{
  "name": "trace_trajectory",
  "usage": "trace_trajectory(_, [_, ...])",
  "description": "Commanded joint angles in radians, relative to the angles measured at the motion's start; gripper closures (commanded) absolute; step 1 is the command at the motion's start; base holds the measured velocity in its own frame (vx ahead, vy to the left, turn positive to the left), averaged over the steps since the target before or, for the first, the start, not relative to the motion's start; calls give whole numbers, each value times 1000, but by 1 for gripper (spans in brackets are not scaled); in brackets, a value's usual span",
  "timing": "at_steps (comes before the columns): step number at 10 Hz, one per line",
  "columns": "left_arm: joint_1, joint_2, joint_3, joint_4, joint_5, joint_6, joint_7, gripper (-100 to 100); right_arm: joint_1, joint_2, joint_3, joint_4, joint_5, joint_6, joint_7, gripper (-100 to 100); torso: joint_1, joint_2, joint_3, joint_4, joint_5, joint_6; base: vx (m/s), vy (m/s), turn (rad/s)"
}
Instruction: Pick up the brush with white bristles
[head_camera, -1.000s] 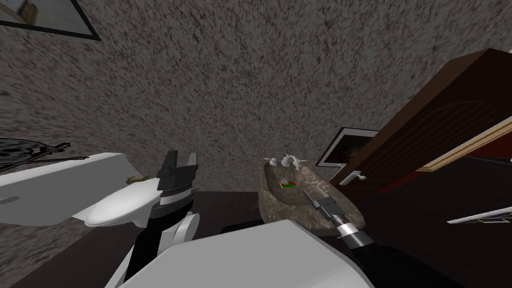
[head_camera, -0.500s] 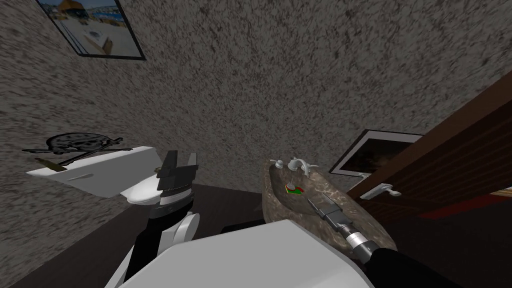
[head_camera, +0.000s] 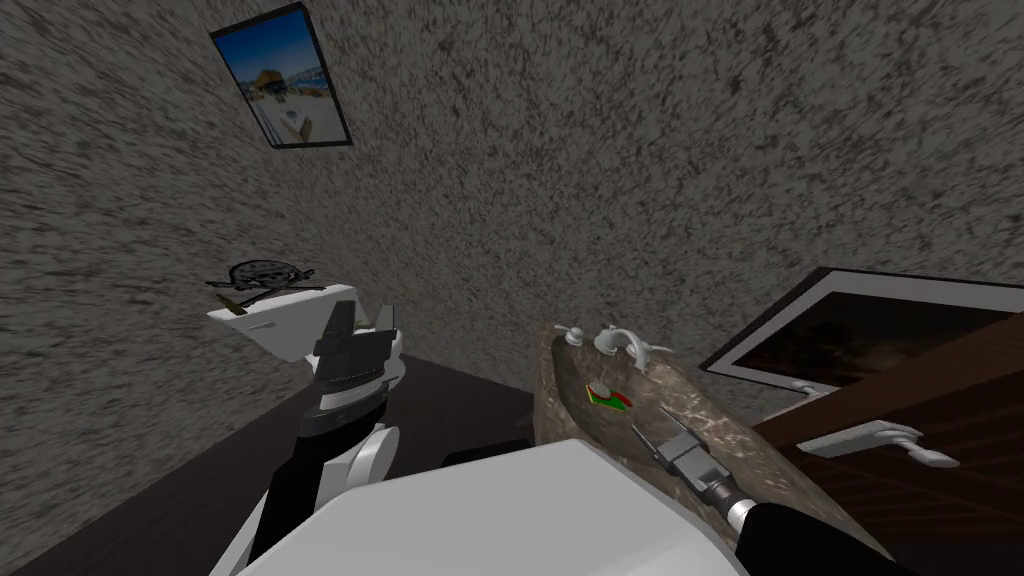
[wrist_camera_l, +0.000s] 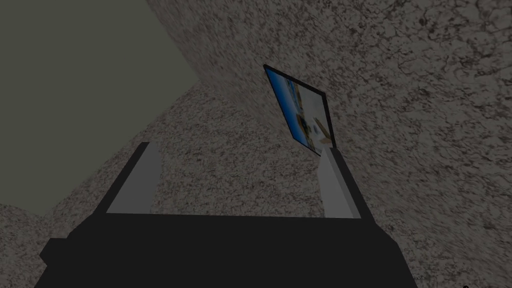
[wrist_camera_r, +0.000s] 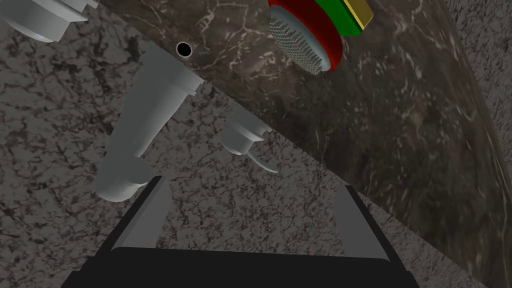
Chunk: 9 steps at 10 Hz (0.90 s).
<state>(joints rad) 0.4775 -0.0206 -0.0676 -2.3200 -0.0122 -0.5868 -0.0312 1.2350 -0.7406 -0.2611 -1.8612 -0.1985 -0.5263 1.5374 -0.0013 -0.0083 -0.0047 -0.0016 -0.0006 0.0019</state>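
The brush (head_camera: 603, 393) lies in the brown marbled sink basin (head_camera: 575, 420): a red-rimmed oval head with white bristles (wrist_camera_r: 298, 39) on a green and yellow body. My right gripper (head_camera: 650, 420) hovers over the basin just short of the brush, fingers open with nothing between them. In the right wrist view the right gripper (wrist_camera_r: 254, 183) points at the faucet (wrist_camera_r: 142, 127) and a tap handle (wrist_camera_r: 243, 136), with the brush off to one side beyond the fingertips. My left gripper (head_camera: 362, 318) is raised in front of the toilet, and the left gripper (wrist_camera_l: 235, 152) stands open and empty.
A white toilet (head_camera: 290, 335) stands left of the sink, with a dark skull-shaped object (head_camera: 262, 275) on its tank. A brown door with a lever handle (head_camera: 880, 440) is close on the right, with a framed picture (head_camera: 880, 325) behind it. The speckled wall is close behind.
The whole head view has swung: I have turned, so toilet and sink shifted and the door slid off to the right. The right gripper keeps its place near the brush; both grippers stay open.
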Motion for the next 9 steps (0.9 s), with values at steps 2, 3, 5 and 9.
trace_trajectory(2, [0, 0, 0, 0, 0, 0, 0, 0, 36, -32, 2, 37, -2, 16, 57, -100, 1, 0, 0, 0, 0, -1, 34, 7, 241])
trace_trajectory(3, [0, 0, 0, 0, 0, 0, 0, 0, 67, -53, 9, 69, -1, 26, 95, -100, 1, -1, 0, 0, 0, 0, 53, 2, 269])
trace_trajectory(5, [0, 0, 0, 0, 0, 0, 0, 0, 97, -74, 17, 100, 0, 37, 140, -100, 0, -1, -1, 0, 0, 0, 46, -3, 239])
trace_trajectory(9, [0, 0, 0, 0, 0, 0, 0, 0, 151, -110, 38, 160, 5, 59, 212, -100, 1, -4, -3, -1, 0, 0, 71, -1, 231])
